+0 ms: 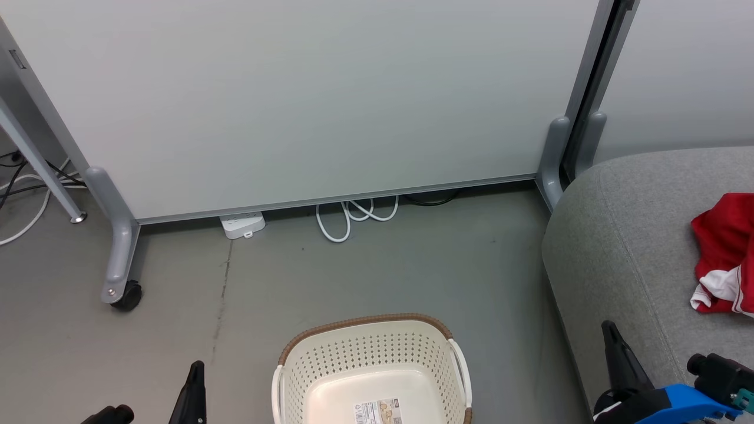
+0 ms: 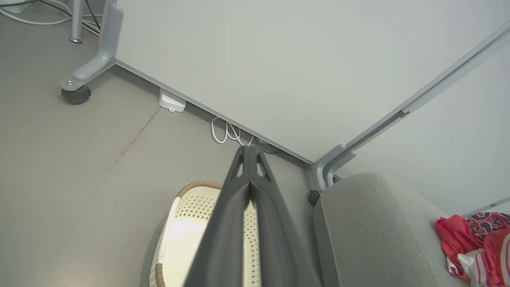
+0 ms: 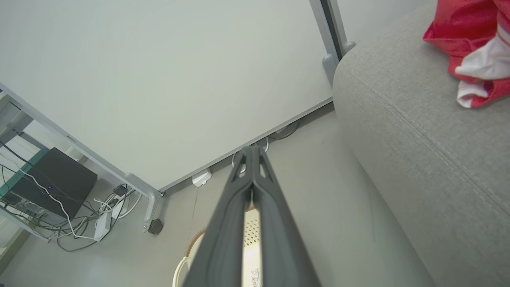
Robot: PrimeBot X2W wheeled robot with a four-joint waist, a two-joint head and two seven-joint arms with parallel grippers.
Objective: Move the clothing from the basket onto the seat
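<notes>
Presently the red, white-trimmed sports clothing (image 1: 724, 235) lies on the large grey fabric seat (image 1: 618, 247), apart from the oval cream perforated plastic basket (image 1: 365, 347) on the floor (image 1: 353, 277); left gripper (image 2: 250, 148) and right gripper (image 3: 252, 149) are both closed.

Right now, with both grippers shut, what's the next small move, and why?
Probably just park both arms: the basket looks bare inside but for its label, the clothing lies on the seat, and the left gripper and right gripper are shut, holding nothing. The job looks done.
</notes>
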